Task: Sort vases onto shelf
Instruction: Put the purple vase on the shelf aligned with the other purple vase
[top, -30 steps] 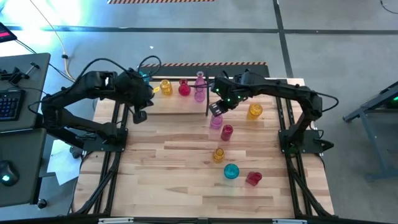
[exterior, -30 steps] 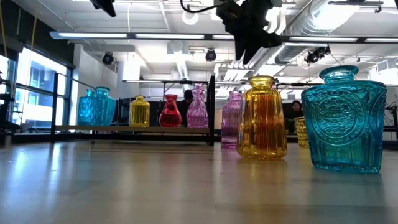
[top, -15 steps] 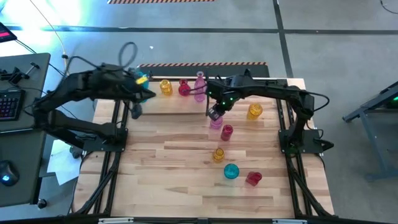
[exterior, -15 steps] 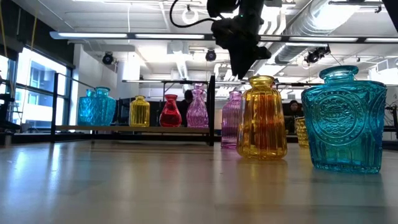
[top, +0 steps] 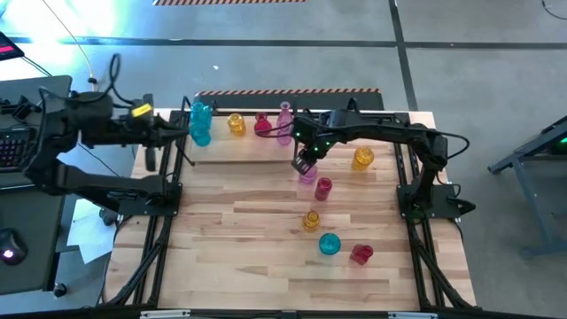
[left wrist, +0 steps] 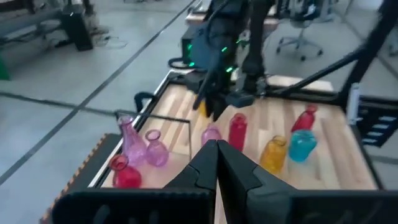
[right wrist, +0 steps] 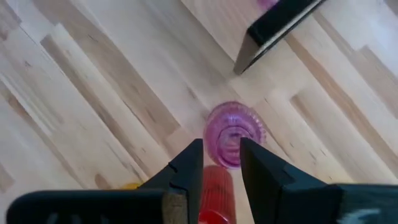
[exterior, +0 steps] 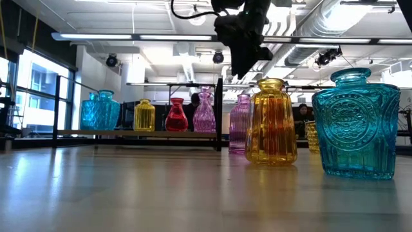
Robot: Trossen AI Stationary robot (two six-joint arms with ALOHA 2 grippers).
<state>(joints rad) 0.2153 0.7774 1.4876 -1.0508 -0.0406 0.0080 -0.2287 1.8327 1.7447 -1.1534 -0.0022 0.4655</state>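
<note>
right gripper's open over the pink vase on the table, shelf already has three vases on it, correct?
Not three: the low view shows five on the shelf. The right gripper is open above the pink vase on the table, as the right wrist view shows.

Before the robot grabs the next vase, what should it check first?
1. Right tool over the pink vase: ok, the wrist view looks straight down on its mouth.
2. Right tool open: ok, a gap shows between its fingers.
3. Right tool low enough to grip: not ok, in the low view it hangs above the vase tops.
4. Neighbours: cannot tell; the red vase stands close beside the pink one.
5. Left tool out of the way: ok, shut, over the table's left end.
6. Room on the shelf: ok, bare plank along its front.
</note>
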